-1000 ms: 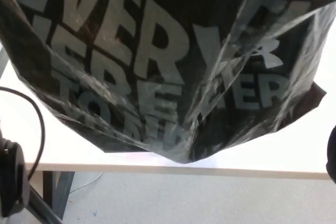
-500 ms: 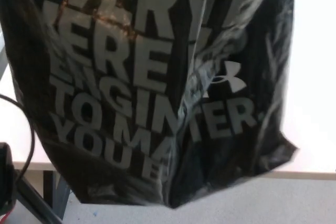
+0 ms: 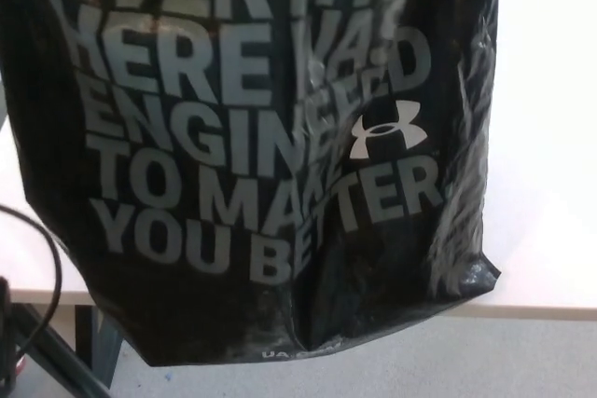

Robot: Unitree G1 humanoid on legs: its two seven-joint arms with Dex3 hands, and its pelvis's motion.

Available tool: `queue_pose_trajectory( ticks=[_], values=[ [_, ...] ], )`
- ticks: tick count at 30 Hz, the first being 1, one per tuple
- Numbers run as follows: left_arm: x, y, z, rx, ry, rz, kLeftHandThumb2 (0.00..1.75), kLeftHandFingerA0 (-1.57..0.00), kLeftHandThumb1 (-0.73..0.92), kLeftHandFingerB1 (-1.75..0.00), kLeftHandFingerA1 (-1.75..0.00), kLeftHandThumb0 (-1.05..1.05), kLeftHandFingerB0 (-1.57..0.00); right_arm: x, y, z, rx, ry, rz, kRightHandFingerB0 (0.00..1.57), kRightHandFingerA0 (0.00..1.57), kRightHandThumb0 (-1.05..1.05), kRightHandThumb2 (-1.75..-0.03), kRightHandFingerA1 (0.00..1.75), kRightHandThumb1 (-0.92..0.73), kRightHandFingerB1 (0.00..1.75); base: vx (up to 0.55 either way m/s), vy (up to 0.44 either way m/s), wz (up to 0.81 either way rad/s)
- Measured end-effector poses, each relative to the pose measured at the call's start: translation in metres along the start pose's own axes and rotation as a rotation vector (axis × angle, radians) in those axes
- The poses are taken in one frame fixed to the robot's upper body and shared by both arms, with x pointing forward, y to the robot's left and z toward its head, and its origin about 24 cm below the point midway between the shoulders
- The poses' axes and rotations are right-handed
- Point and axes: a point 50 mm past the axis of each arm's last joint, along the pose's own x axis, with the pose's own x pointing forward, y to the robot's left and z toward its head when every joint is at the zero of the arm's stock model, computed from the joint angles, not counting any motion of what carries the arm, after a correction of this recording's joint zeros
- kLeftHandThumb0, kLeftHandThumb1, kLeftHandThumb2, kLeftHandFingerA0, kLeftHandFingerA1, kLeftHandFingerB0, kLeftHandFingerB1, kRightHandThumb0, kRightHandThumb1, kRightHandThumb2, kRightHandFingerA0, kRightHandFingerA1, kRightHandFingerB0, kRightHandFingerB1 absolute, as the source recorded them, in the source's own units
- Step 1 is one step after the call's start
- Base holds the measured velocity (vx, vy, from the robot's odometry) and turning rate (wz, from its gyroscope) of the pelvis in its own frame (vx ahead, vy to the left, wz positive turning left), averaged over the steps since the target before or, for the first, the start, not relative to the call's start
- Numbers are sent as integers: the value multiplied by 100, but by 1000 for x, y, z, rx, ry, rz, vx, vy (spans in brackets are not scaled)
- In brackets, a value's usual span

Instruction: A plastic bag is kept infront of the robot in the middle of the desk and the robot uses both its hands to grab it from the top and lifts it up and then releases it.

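**Black bag hanging close before the head camera**

Plastic bag (image 3: 252,156) fills most of the view, black, glossy, creased. It hangs upright, top edge cut off above the picture. Grey block lettering on the facing side, partly folded by a vertical crease: "EVERYTH…", "HERE WAS", "ENGINEERED", "TO MAKE", "YOU BETTER". A small pale logo (image 3: 388,129) sits to the right of the lettering. Tiny print runs along the bottom hem, too small to read.

Bag's lower edge shows in front of the near edge of the white tabletop (image 3: 546,184) and overlaps the grey floor (image 3: 485,361) below it. Whether the bottom touches anything cannot be told.

Neither robot hand shows; left and right both lie outside the picture, so whether they are spread or pinching the bag cannot be told.

Lower left corner: a thin black cable (image 3: 48,263) curves over the tabletop edge, beside a dark stand leg (image 3: 51,356).
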Motion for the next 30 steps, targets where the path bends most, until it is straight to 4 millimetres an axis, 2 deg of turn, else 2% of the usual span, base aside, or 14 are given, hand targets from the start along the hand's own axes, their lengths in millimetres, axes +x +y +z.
queue_pose_trajectory(
  ticks=[2,3,6,9,12,14,15,16,20,25,26,28,29,30],
  values=[
    [-1,1,-4,29,3,23,64,-93,66,-130,-154,-30,-80,1,-1,0,-20,-20,-16,61,84,-26,-57,175,-69,174,0,0,0],
    [-2,2,-7,42,4,34,64,-93,66,-135,-157,-31,-79,1,-2,0,-31,-30,-27,90,113,-35,-86,139,-50,126,0,0,0],
    [-4,2,-13,80,4,60,63,-91,67,-138,-157,-27,-77,2,-5,1,-56,-51,-66,64,71,-33,-59,169,-73,160,0,0,0],
    [-4,3,-15,109,-12,80,60,-92,69,-138,-161,-31,-78,2,-7,0,-81,-65,-102,85,114,-39,-85,141,-50,124,0,0,0],
    [-3,5,-20,164,-14,100,64,-94,67,-130,-154,-32,-81,4,-13,-4,-93,-61,-143,58,78,-30,-59,168,-66,161,0,0,0],
    [-2,8,-22,210,-9,115,63,-92,67,-119,-149,-33,-82,6,-17,-8,-90,-44,-176,84,110,-34,-86,138,-52,121,0,0,0],
    [-1,8,-24,226,-5,118,63,-91,66,-133,-158,-34,-79,7,-18,-9,-90,-38,-187,61,78,-26,-58,175,-73,167,0,0,0],
    [0,9,-25,243,0,122,62,-91,65,-142,-162,-32,-78,8,-18,-10,-90,-33,-199,91,113,-37,-88,138,-52,125,0,0,0],
    [2,12,-37,278,27,146,86,-124,46,-125,-139,-25,-100,11,-21,-16,-96,-27,-230,63,88,-27,-61,162,-70,147,0,0,0],
    [4,21,-56,347,88,192,81,-113,44,-119,-139,-36,-87,16,-23,-21,-101,9,-302,47,78,-28,-64,154,-72,55,0,0,0],
    [4,21,-57,353,93,195,58,-68,58,-95,-120,-36,-67,17,-23,-22,-101,11,-304,56,90,-39,-70,150,-59,86,0,0,0],
    [5,29,-67,404,137,217,58,-68,58,-95,-120,-36,-67,19,-25,-21,-144,32,-334,56,90,-39,-70,150,-59,86,0,0,0],
    [4,33,-70,419,152,222,58,0,58,-20,-20,-55,0,19,-27,-20,-158,34,-346,66,84,-48,-58,134,-61,91,0,0,0],
    [4,35,-72,433,164,220,78,0,45,0,-2,-77,0,19,-28,-19,-174,35,-355,14,24,-65,-82,57,-48,47,0,0,0]
  ],
)
